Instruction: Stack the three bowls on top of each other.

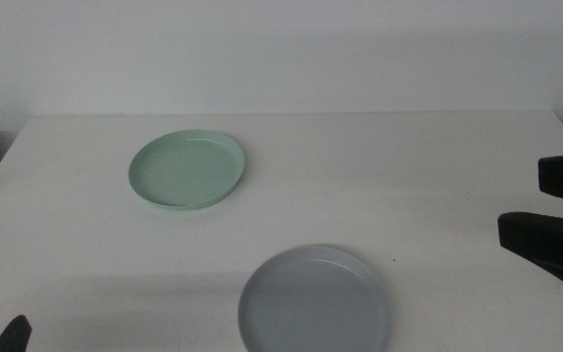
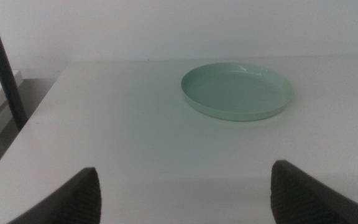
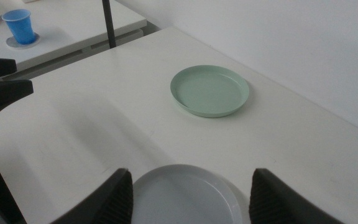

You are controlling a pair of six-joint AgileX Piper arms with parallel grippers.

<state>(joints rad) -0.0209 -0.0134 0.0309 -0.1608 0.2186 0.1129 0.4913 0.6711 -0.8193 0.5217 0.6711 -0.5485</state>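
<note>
White table [image 1: 438,166], mint bowl [image 1: 186,169], grey bowl [image 1: 316,300], both grippers spread wide, no writing

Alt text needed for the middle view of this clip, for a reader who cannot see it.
A mint green bowl and a grey bowl sit apart on a white table, the grey one nearer the camera. The right gripper enters open from the right edge; only a tip of the left gripper shows bottom left.

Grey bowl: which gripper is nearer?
Right. The right gripper hovers open at the table's right edge, beside the grey bowl. The left gripper, also open, waits at the near-left corner, farther away.
</note>
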